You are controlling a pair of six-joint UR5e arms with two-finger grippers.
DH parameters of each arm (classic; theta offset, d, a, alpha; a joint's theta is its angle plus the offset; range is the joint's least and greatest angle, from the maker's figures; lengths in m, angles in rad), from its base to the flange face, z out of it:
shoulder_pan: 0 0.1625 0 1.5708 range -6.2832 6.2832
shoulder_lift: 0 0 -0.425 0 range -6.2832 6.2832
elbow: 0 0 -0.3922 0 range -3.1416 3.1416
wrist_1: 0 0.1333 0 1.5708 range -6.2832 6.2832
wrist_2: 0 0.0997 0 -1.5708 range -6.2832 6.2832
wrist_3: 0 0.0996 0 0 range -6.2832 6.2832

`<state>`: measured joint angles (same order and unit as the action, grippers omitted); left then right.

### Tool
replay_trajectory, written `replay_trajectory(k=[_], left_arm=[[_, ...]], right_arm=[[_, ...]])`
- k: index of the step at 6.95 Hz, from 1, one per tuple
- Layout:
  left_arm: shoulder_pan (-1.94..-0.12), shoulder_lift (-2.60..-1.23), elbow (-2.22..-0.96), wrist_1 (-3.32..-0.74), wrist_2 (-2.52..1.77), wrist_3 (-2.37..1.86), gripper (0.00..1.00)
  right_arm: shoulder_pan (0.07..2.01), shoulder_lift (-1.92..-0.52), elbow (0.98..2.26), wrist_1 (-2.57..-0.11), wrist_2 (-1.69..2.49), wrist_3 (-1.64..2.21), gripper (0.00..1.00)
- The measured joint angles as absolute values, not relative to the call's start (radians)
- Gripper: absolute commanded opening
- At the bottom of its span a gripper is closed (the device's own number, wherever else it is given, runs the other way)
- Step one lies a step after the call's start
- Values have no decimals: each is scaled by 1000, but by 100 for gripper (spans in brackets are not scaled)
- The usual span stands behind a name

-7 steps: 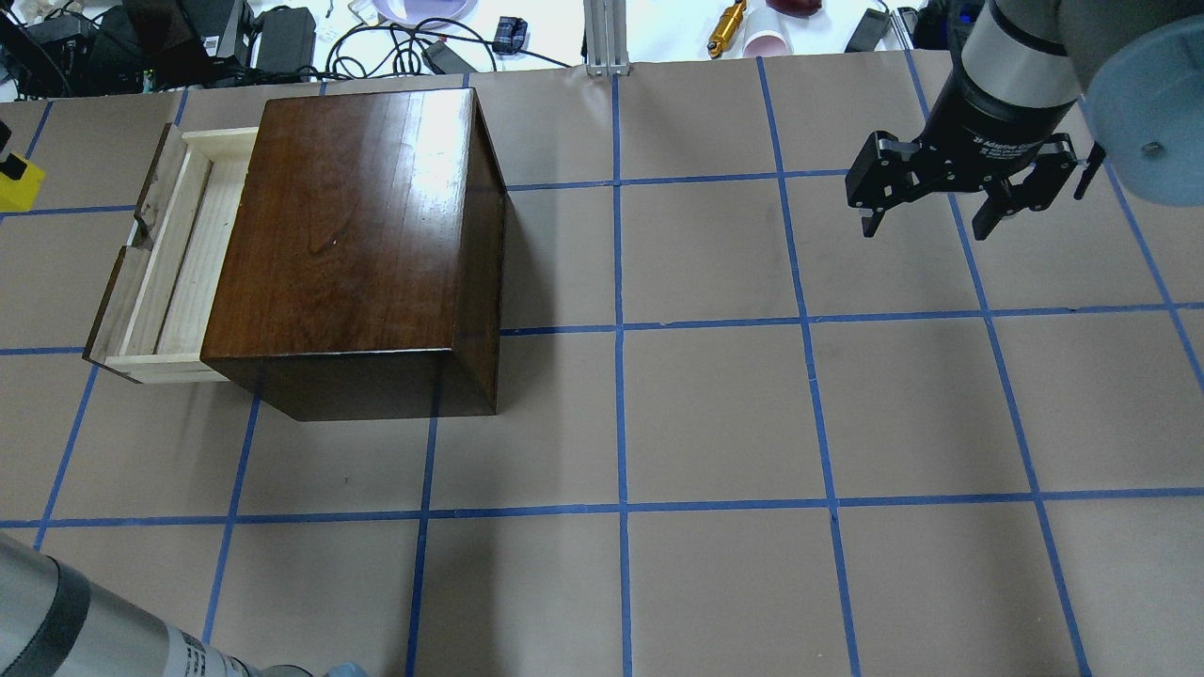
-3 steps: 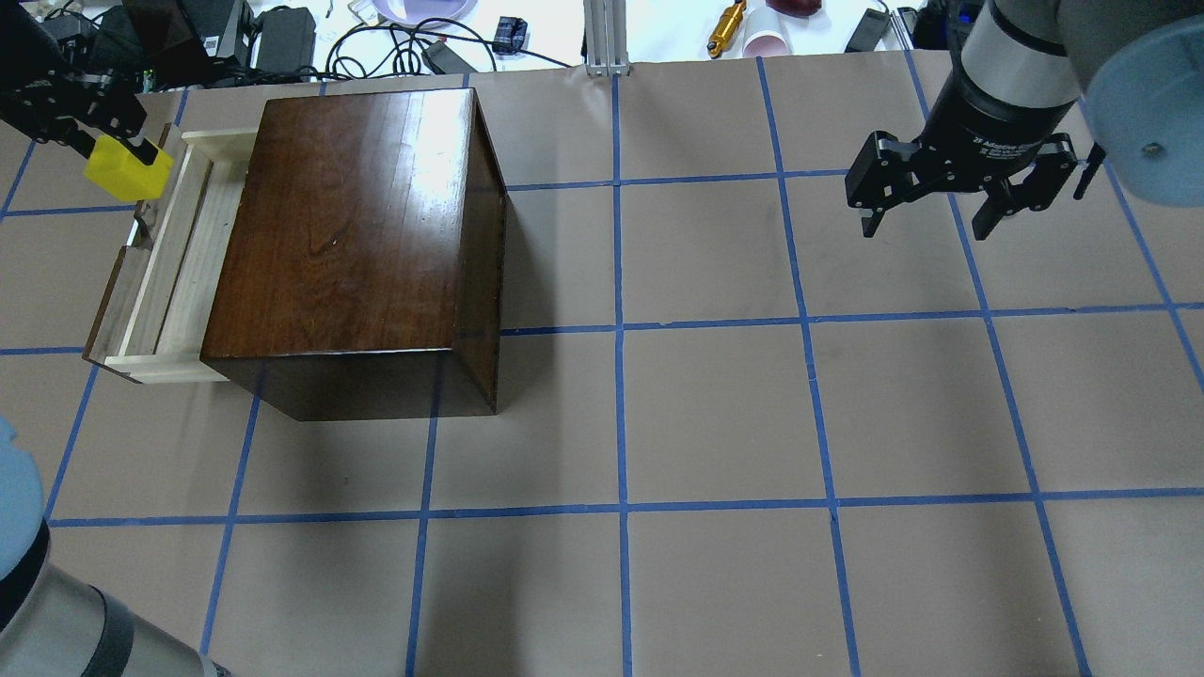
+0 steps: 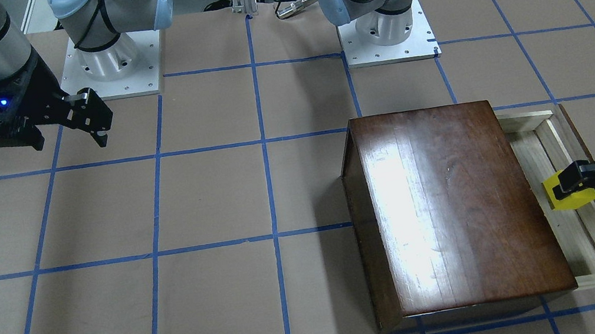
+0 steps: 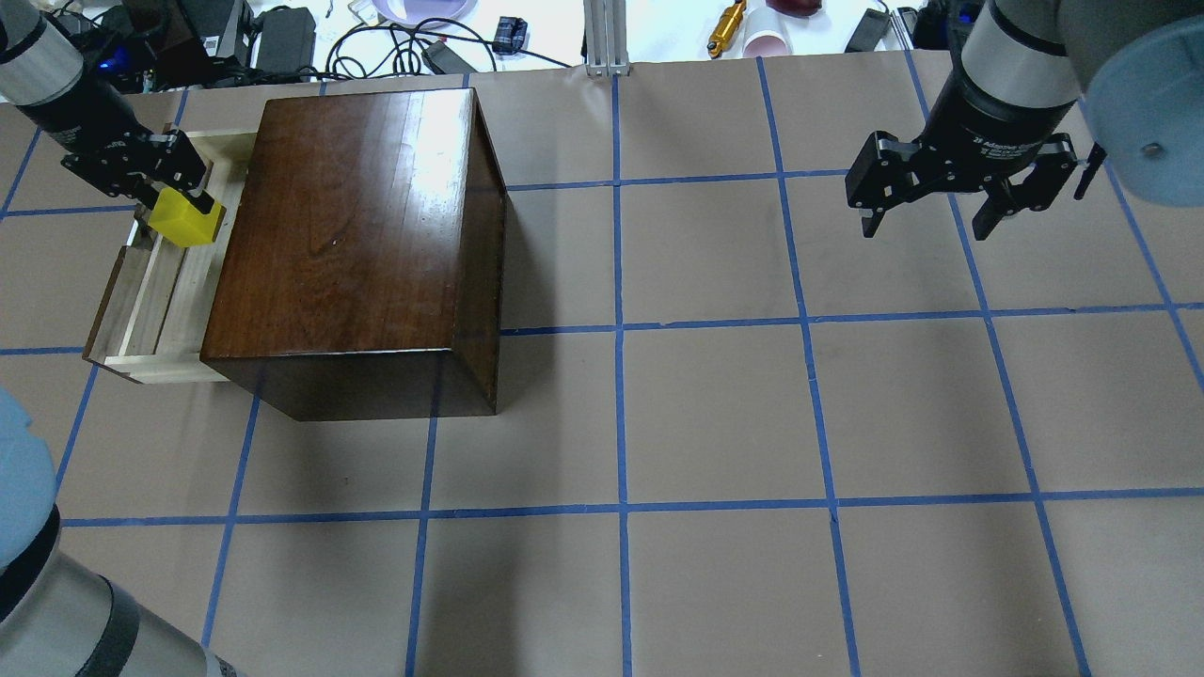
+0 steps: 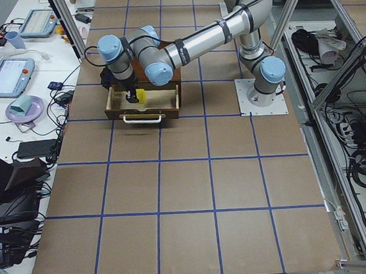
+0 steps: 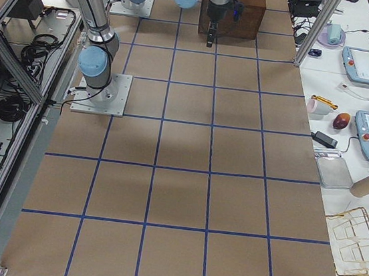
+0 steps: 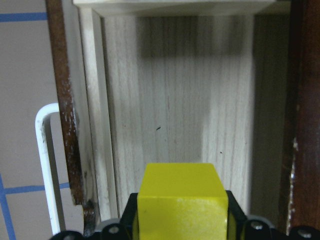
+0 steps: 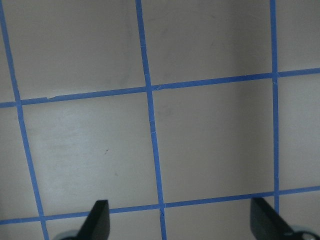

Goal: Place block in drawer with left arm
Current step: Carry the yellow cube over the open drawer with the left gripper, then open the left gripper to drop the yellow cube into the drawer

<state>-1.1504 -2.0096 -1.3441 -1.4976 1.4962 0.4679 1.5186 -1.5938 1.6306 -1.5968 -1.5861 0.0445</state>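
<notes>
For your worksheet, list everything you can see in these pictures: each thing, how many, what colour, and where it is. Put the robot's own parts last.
block: one, bright yellow, gripped over the open drawer.
drawer: one, pale wood with a dark front, pulled out of the box on the robot's left.
pull: one, pale metal, on the drawer's front.
wooden box: one, glossy dark brown, on the left half of the table.
table: one, brown with a blue tape grid.
cables and devices: several, mostly black, beyond the table's far edge.
left arm: one, silver with light-blue joints, reaching to the drawer.
left tool: one, black, shut on the block.
right tool: one, black, open over bare table.
</notes>
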Motion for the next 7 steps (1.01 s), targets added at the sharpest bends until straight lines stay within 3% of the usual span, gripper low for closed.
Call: replay_trajectory(k=[1,2,7], left_arm=[[-1150,-2012,-1364,-1482,1496,464,46],[-1150,-2012,-1376,-1478,1497,464,99],[-1166,-1946,-1369,-1491,1510,467,100]], right_arm=[[1519,-1594,1631,-1597,-1586,45,100],[1519,-1594,1631,-1597,-1586,44,100],[1519,-1594,1631,-1597,-1586,44,100]])
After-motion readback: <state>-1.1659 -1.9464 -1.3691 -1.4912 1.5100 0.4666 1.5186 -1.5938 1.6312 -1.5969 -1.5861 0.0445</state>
